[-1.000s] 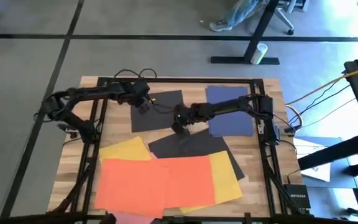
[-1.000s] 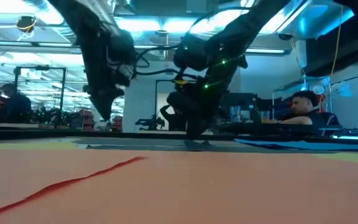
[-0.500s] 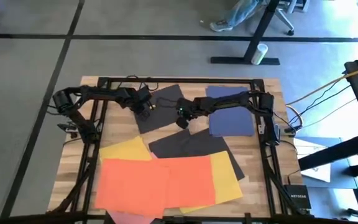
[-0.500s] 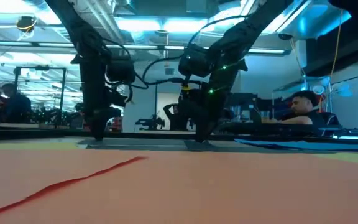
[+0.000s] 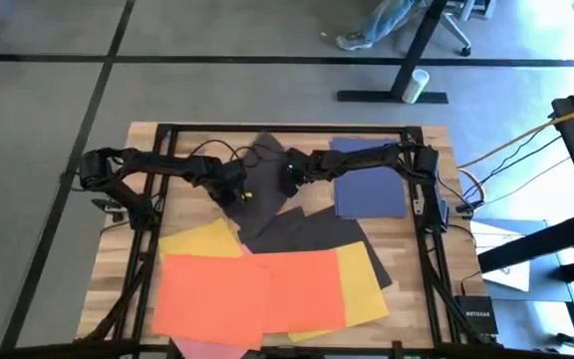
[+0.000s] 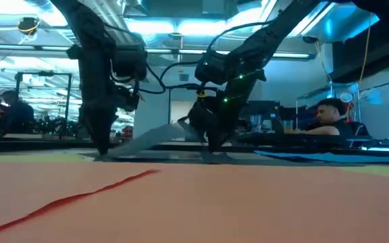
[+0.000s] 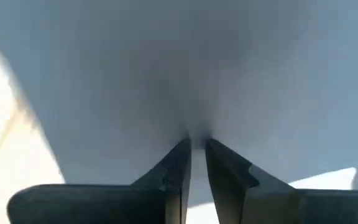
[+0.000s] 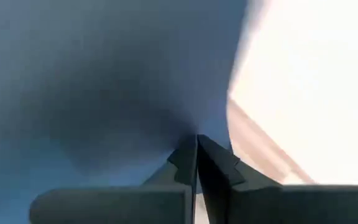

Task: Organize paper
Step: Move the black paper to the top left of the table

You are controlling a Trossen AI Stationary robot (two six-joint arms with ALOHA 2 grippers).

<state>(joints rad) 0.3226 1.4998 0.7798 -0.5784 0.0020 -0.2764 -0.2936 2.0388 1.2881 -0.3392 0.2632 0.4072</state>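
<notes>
Grey floor crossed by dark lines surrounds the wooden table (image 5: pixel 422 299) in the high view. Between the left gripper (image 5: pixel 238 192) and the right gripper (image 5: pixel 289 180) a black sheet (image 5: pixel 265 158) is held, bent up off the table. Nearer than both grippers lie another black sheet (image 5: pixel 307 231), two orange sheets (image 5: pixel 247 291) and yellow sheets (image 5: pixel 199 239); a navy sheet (image 5: pixel 372 189) lies under the right arm.

At table height, the black sheet is seen bowed upward between the two grippers, behind an orange sheet filling the foreground. A seated person (image 6: pixel 329 115) is visible beyond.

Through the left wrist camera, the fingers (image 7: pixel 173 174) are seen slightly apart over the black sheet.

Through the right wrist camera, the fingers (image 8: pixel 216 168) are closed on it.
</notes>
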